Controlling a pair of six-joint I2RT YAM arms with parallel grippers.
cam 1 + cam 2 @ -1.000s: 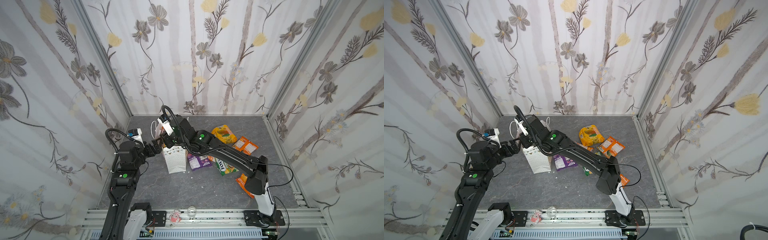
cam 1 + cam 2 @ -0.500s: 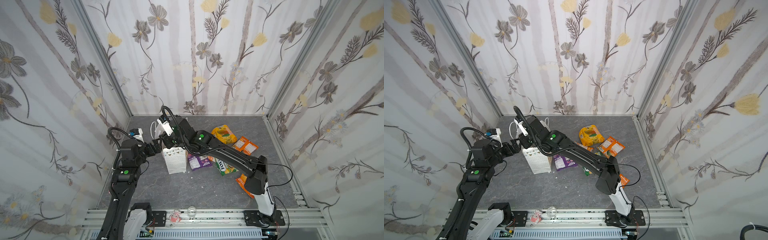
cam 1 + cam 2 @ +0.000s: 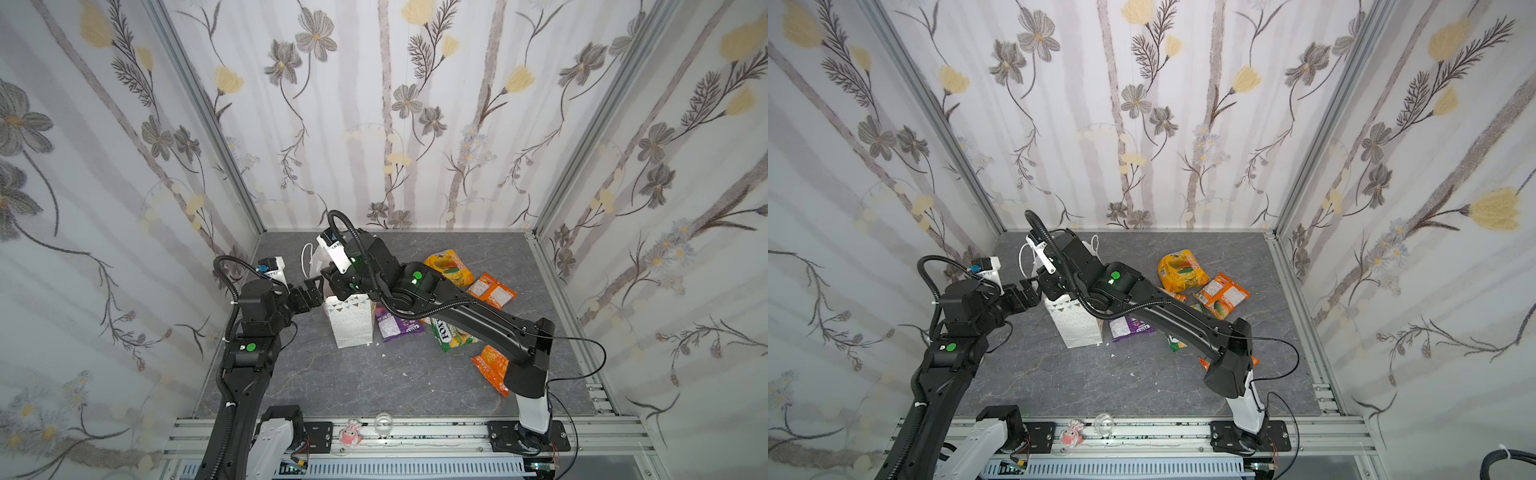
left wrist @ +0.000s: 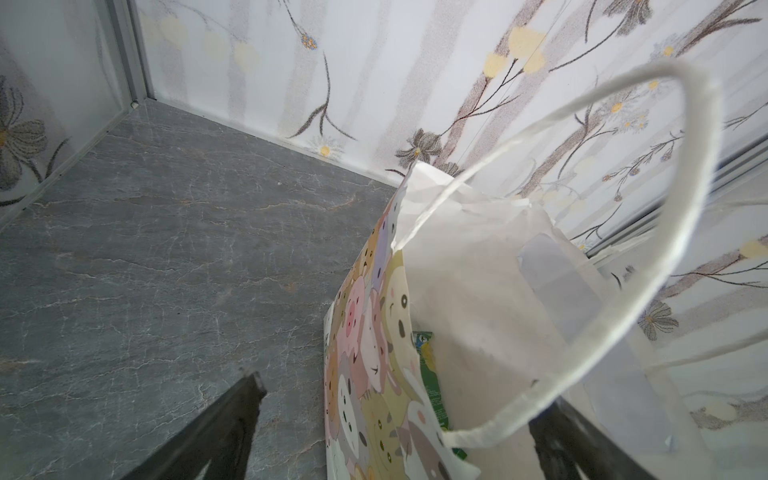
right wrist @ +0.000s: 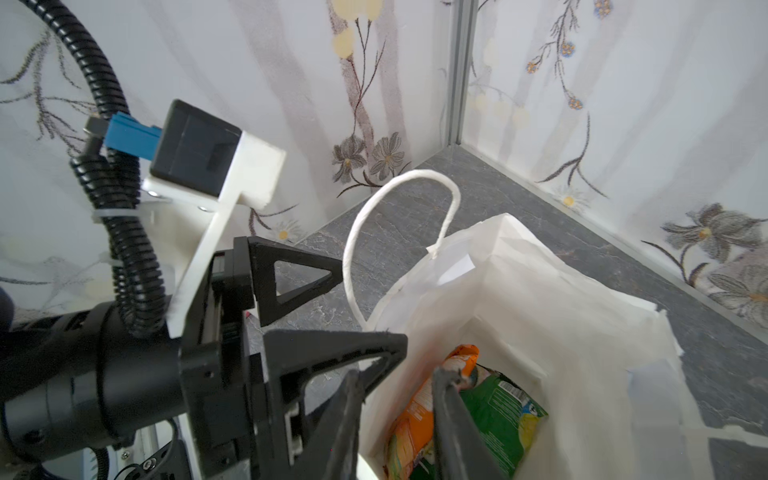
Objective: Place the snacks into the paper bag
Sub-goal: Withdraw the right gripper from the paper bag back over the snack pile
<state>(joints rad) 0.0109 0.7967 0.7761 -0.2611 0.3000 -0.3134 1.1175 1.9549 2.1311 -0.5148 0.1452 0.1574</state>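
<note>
Since a second ago the left gripper (image 3: 314,292) has barely shifted at the bag's rim, while the right gripper has risen and moved over a little. The left gripper's jaws are spread wide. In the left wrist view one finger is over the grey marbled floor (image 3: 365,386) and the other is at the bag's mouth, with a bag wall printed in pastel cartoon animals between them. A looped white cord handle (image 5: 362,216) curves up just past its fingertips. Directly ahead of this gripper stands the tall white paper gift bag (image 3: 351,326), upright and open, with small dots and triangle bunting near its rim. The right gripper (image 5: 399,372) reaches across from the right and is held above the bag's mouth. Its fingers are narrow, and an orange crinkly packet (image 5: 415,419) lies below them, in the bag. Just beside that, deeper in the bag, lies a green plastic packet (image 5: 505,411). The rest of the snacks lie on the floor to the right of this gripper, under and beyond its arm. A purple packet (image 3: 395,326) is close against the bag's foot, and a green packet lettered FOX'S (image 3: 451,337) is next to it. Farther back is a puffy yellow-orange packet (image 3: 449,266), with a flat orange packet (image 3: 492,291) beside it. Well apart from the gripper, a crumpled orange packet (image 3: 490,365) rests near the right arm's base.
</note>
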